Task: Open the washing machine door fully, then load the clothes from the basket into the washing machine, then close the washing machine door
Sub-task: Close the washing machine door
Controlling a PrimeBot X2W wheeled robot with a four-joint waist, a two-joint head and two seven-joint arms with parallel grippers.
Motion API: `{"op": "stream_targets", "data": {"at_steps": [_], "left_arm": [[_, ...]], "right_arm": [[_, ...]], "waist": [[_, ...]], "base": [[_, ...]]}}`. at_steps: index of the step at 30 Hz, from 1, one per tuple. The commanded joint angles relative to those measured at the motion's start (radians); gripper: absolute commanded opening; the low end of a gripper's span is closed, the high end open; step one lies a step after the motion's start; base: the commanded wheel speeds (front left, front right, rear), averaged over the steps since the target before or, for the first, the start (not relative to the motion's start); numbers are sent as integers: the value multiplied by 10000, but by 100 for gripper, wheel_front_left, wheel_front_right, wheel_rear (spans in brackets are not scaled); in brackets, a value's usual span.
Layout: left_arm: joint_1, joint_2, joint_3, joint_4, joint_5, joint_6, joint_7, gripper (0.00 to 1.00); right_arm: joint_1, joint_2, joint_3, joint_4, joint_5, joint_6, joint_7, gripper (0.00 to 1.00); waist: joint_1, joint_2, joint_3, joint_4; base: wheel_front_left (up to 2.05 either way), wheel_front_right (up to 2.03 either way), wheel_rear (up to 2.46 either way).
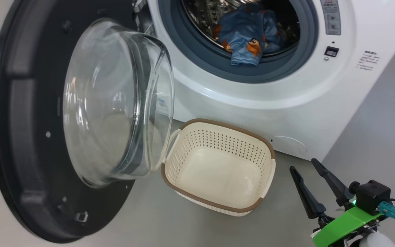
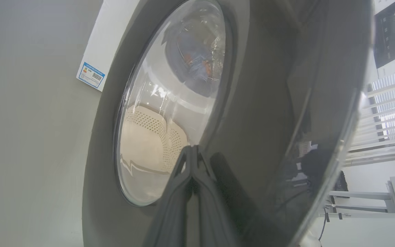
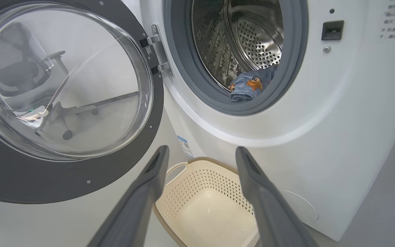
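So the door (image 1: 29, 137) hangs open between my grippers. Blue bear-print clothes (image 1: 245, 31) lie in the drum (image 3: 252, 41), up beyond my right gripper (image 1: 302, 164), and the basket (image 1: 225, 125) is just ahead of it. Right one's spread wide, holding nothing. My left gripper (image 2: 192, 148) is pressed together at the door's outside.

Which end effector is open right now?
The right end effector: its fingers stand wide apart, holding nothing. The left end effector has its fingers pressed together, by the washing machine door.

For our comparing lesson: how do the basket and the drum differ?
The basket is empty; the drum holds blue clothes. The basket is cream and rectangular; the drum is steel and round. Both are perforated.
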Motion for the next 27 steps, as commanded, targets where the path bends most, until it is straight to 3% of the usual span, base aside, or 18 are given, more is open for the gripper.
{"op": "stream_targets", "data": {"at_steps": [1, 27], "left_arm": [[-138, 443, 336, -406, -190, -31, 109, 0], [-670, -601, -639, -1305, 89, -31, 14, 0]], "right_arm": [[123, -45, 129, -254, 31, 14, -49, 100], [366, 376, -247, -303, -53, 14, -49, 100]], "waist": [[0, 0, -19, -110], [0, 0, -315, -1952]], "base": [[0, 0, 0], [0, 0, 0]]}}
